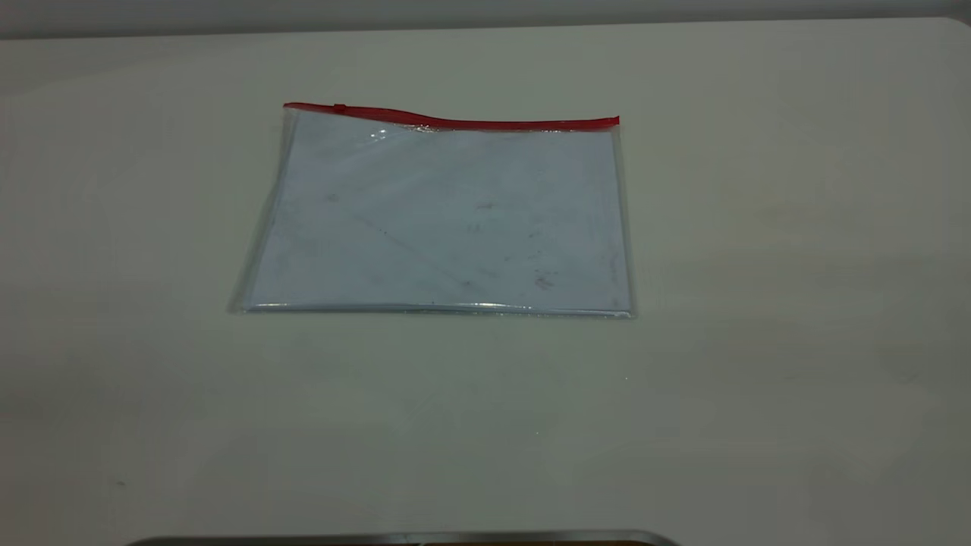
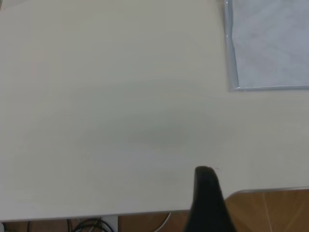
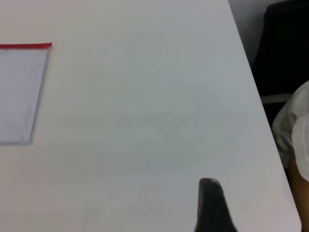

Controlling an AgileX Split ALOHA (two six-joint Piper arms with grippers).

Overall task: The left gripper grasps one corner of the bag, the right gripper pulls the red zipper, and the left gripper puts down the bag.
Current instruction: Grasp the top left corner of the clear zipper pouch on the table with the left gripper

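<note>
While neither arm appears in the exterior view, each wrist view shows a dark piece of its own claw at the picture's edge. One black finger of the left claw (image 2: 208, 200) hangs above bare desk close to the desk's edge; only that single finger shows, so I cannot tell whether the claw is open or closed. One black finger of the right claw (image 3: 212, 205) hovers above bare desk near the opposite side, and its state cannot be told either. Both claws hold nothing and are well apart from the bag, which suggests the arms are parked at their starting places with no step begun.

Moving outward, the bag (image 1: 444, 220) lies flat near the middle of the pale desk (image 1: 758, 341). It is a clear plastic pouch, bluish-white and smudged. The red zipper (image 1: 455, 120) runs along the long edge farthest from the exterior camera, with a small slider tab (image 1: 339, 108) near the left end. That end looks slightly raised and wavy. The corner of the bag (image 1: 290, 110) beside the slider sits on the left arm's side, likely the easiest corner for the left claw to pinch, leaving the right claw room to draw the slider along the strip.

A person's light sleeve (image 3: 294, 130) shows beyond the desk edge in the right wrist view.
</note>
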